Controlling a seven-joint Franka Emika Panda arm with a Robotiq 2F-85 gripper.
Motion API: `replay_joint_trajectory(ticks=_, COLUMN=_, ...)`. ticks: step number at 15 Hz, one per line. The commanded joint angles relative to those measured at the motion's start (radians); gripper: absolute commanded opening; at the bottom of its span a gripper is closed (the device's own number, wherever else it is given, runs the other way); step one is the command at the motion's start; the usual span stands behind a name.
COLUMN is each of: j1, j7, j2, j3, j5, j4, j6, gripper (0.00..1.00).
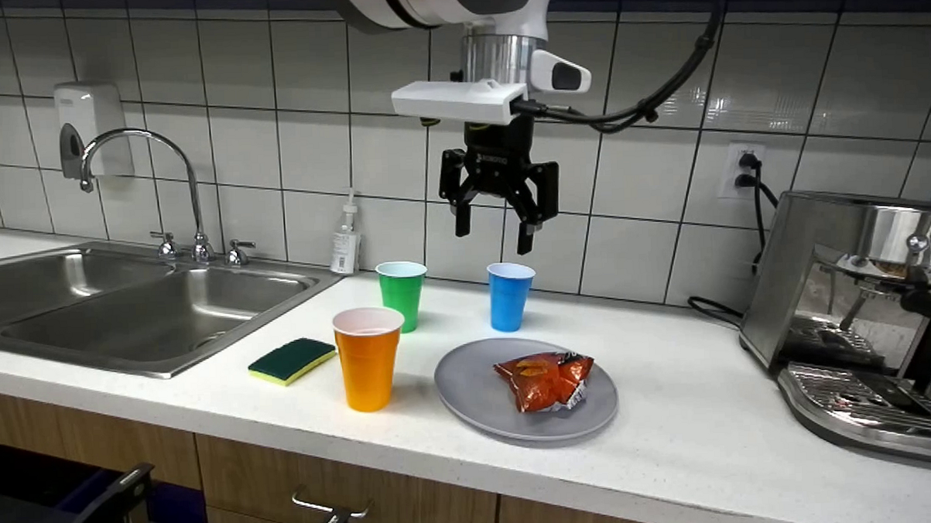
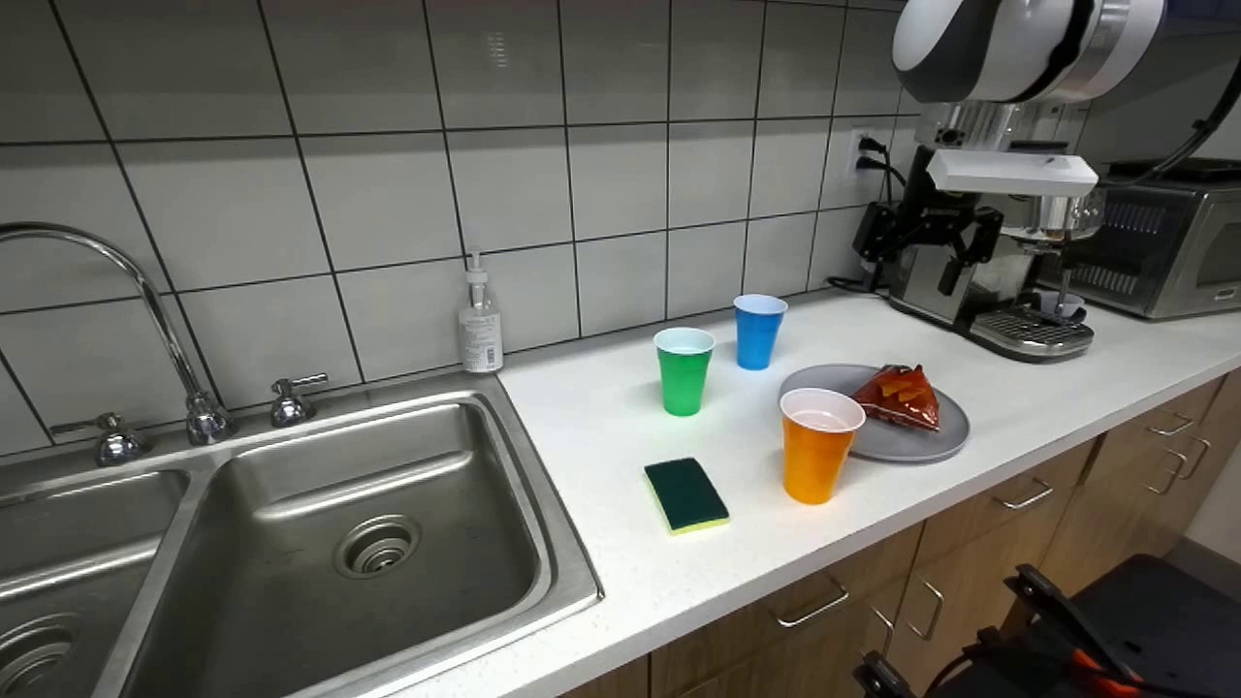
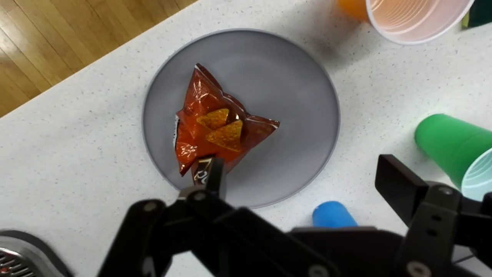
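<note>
My gripper (image 1: 494,233) hangs open above the counter, its fingers wide apart with nothing between them. Below it in an exterior view stands a blue cup (image 1: 510,299), upright and not touched. A grey plate (image 3: 292,88) bears a red chip bag (image 3: 207,100); in the wrist view one finger hides a corner of the bag. The green cup (image 3: 453,146) shows beside the other finger there, and the gripper body covers most of the blue cup. An orange cup (image 2: 819,456) and a green-and-yellow sponge (image 2: 686,492) sit nearer the counter's front.
A steel double sink (image 2: 388,504) with a curved faucet (image 1: 179,151) adjoins the cups. A soap bottle (image 1: 345,238) stands by the tiled wall. The coffee machine (image 1: 869,278) rises at the far end of the counter in both exterior views, with a toaster oven (image 2: 1154,233) beyond it.
</note>
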Motion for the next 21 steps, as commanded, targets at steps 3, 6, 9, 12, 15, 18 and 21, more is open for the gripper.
replay_joint_trajectory(ticks=3, j1=-0.028, j7=-0.073, j2=0.12, j3=-0.015, j5=0.092, j4=0.086, j6=0.044, gripper=1.0)
replay_joint_trajectory(ticks=6, j1=-0.038, j7=-0.084, j2=0.192, j3=-0.01, j5=0.132, j4=0.121, j6=0.08, gripper=1.0)
replay_joint_trajectory(ticks=9, j1=-0.049, j7=-0.102, j2=0.254, j3=0.0, j5=0.161, j4=0.147, j6=0.115, gripper=1.0)
replay_joint_trajectory(ticks=12, j1=-0.065, j7=-0.12, j2=0.308, j3=0.01, j5=0.189, j4=0.171, j6=0.134, gripper=1.0)
replay_joint_trajectory(ticks=15, j1=-0.087, j7=-0.129, j2=0.357, j3=0.016, j5=0.2, j4=0.195, j6=0.144, gripper=1.0)
replay_joint_trajectory(ticks=18, j1=-0.11, j7=-0.133, j2=0.401, j3=0.021, j5=0.205, j4=0.217, j6=0.149, gripper=1.0)
replay_joint_trajectory(ticks=21, j1=-0.128, j7=-0.128, j2=0.438, j3=0.029, j5=0.206, j4=0.236, j6=0.152, gripper=1.0)
